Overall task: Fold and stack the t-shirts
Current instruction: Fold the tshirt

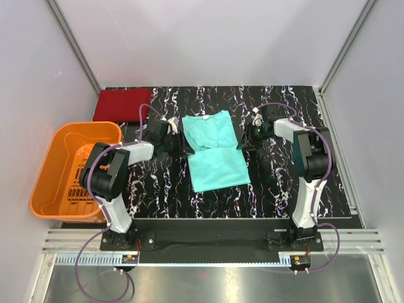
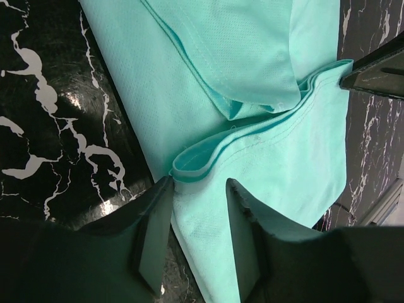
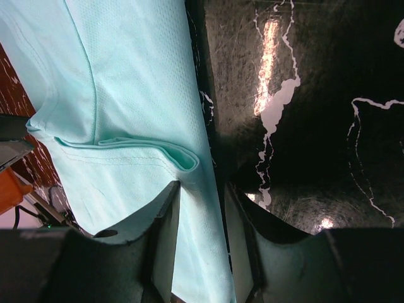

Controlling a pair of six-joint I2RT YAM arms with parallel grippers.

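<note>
At far left, red shirt (image 1: 120, 104) lies behind orange basket (image 1: 47, 165).

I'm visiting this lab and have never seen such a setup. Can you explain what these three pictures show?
Two robot arms are bolted at the table's near edge: the left arm and the right arm. The wide picture looks down from above and behind them. The other two pictures come from a small camera on each wrist, so each shows its own fingers close up. On the black table a teal shirt lies partly folded between the arms. A folded red shirt sits at the far left corner, and an orange basket stands at the left. The left fingers and right fingers each straddle a side edge of the teal shirt, standing apart with cloth between them.
</note>
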